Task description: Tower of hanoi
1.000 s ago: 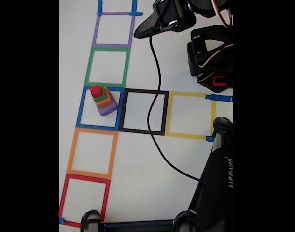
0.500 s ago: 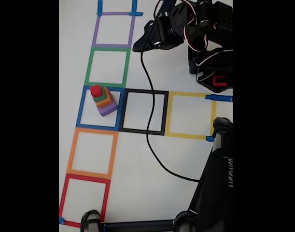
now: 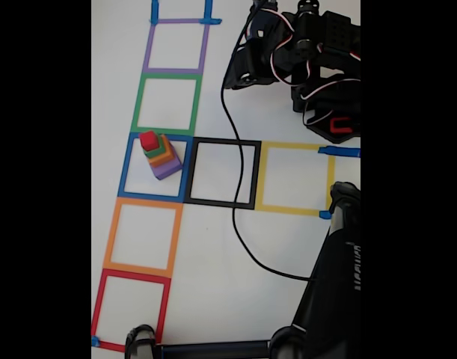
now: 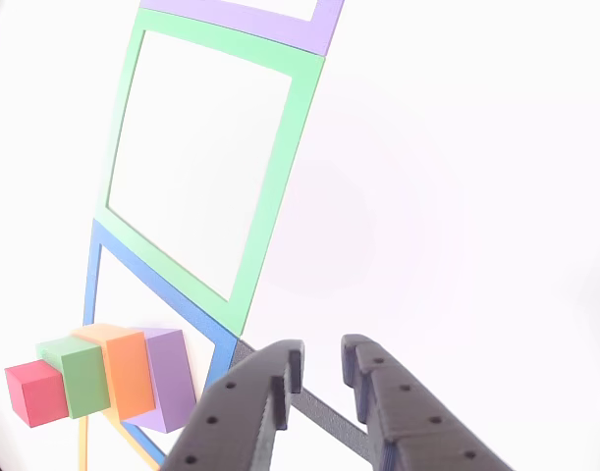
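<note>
Fixed view: a stepped tower of four square blocks, purple at the base, then orange, green and red on top, stands inside the blue tape square. The black robot arm is folded well apart from that tower, up and to the right. In the other view, the black gripper has its fingers slightly apart, gripping nothing.

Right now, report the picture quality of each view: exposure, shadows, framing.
Fixed view: black bars fill both sides, the white table is evenly lit, shadows faint, block stack sharp. Other view: table overexposed, nearly featureless; block stack pale but clear; gripper dark, jaws slightly apart.
</note>
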Controlling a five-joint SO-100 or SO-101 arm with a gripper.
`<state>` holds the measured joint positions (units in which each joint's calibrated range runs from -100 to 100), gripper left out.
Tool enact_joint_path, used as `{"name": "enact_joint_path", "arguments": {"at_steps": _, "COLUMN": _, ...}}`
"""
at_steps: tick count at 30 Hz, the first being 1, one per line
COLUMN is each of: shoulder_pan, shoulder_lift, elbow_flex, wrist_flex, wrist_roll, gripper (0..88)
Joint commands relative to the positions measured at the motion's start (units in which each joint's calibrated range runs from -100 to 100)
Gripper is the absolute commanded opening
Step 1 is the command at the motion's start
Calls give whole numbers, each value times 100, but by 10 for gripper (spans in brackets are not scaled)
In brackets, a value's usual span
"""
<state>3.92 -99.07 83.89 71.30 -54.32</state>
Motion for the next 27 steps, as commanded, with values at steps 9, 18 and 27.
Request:
{"name": "enact_joint_path", "arguments": {"at_steps": 9, "shoulder_pan": -9, "shoulder_lift": -77, "elbow_flex": 611, "wrist_flex": -29, "wrist_roll": -1373, "gripper": 0}}
{"name": "enact_joint_path", "arguments": {"at_steps": 18, "shoulder_pan": -152, "shoulder_lift": -85, "elbow_flex": 1039, "wrist_flex": -13, "wrist_roll": -2624, "gripper": 0}}
{"name": "enact_joint_path", "arguments": {"at_steps": 27, "shoulder_pan": -459, "shoulder_lift": -93, "elbow_flex": 1048, "wrist_flex": -21, "wrist_roll": -3571, "gripper": 0}}
